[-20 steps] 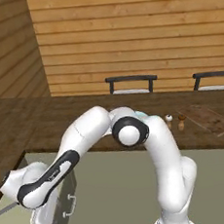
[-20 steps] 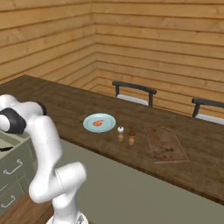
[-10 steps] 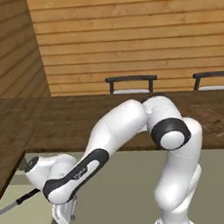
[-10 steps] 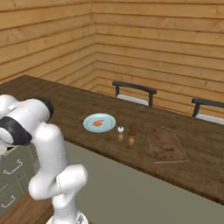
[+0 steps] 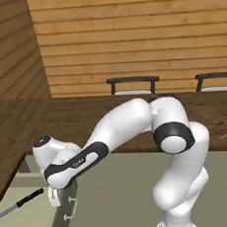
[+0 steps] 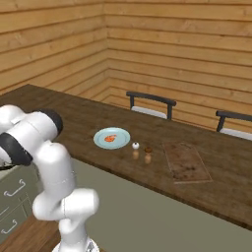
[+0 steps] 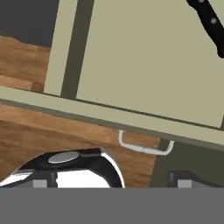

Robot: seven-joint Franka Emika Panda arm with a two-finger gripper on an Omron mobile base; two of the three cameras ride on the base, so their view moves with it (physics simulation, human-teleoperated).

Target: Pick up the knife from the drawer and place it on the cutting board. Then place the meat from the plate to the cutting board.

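While the arm is bent low over the left side of the scene, the gripper (image 5: 54, 197) is held just above the front edge of the drawer (image 5: 27, 221), its jaws spread wide with nothing between them. Two dark fingertips are seen at the bottom of the hand view, above the drawer's small metal bar handle (image 7: 144, 146). Inside the pulled-out drawer the knife (image 5: 19, 203) is laid flat on the beige floor, its black handle pointing toward the gripper and close beside it, its grey blade running off to the left; in the hand view the black handle with its rivets (image 7: 209, 24) is found at the upper right, apart from the fingers. Further drawer fronts with bar handles (image 6: 15, 188) are seen below the arm in the right base view. On the long dark wooden table (image 6: 74, 115) farther off, the pale-blue plate (image 6: 112, 138) is set with the orange-red meat (image 6: 110, 138) resting on it. Just right of the plate two small shakers (image 6: 141, 153) are stood side by side, and right of those the brown cutting board (image 6: 185, 161) is laid flat and bare. Two dark chairs (image 6: 150, 103) are placed at the far side of the table before the wooden plank wall (image 6: 172, 44).
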